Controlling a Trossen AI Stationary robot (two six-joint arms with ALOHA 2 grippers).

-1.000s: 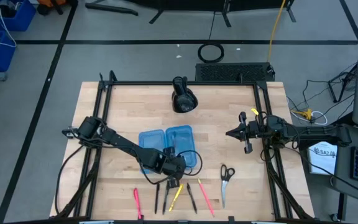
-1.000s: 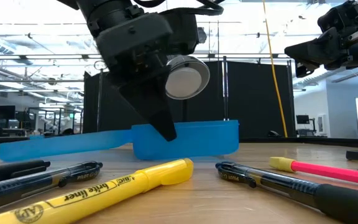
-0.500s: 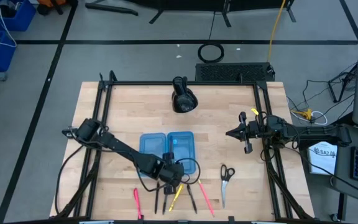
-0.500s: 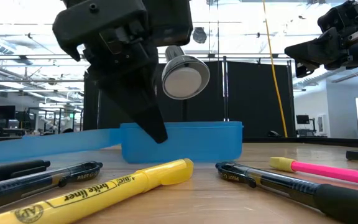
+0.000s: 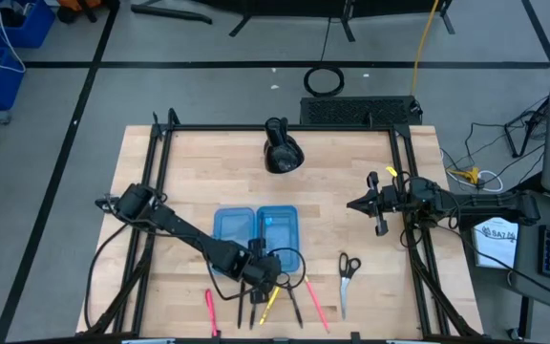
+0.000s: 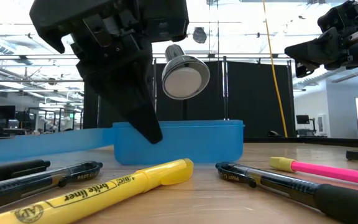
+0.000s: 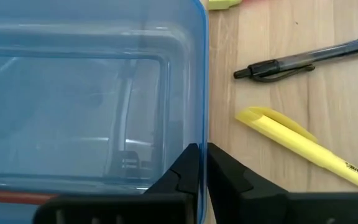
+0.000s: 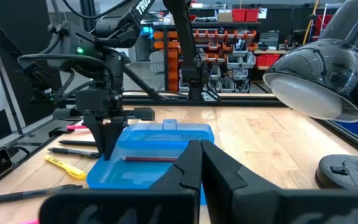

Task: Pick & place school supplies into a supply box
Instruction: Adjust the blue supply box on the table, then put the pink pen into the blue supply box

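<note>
At the near rim of the open light-blue pencil case [image 5: 256,229], L gripper [image 5: 261,277] hangs fingers nearly closed, the rim between them, just above the yellow highlighter [image 6: 104,186] and black pens [image 6: 272,180]. One red pencil [image 8: 148,159] lies inside the case. R gripper [image 5: 363,204] clenched, empty, parked well apart by the table's right edge; scissors [image 5: 348,277] nearer front.
</note>
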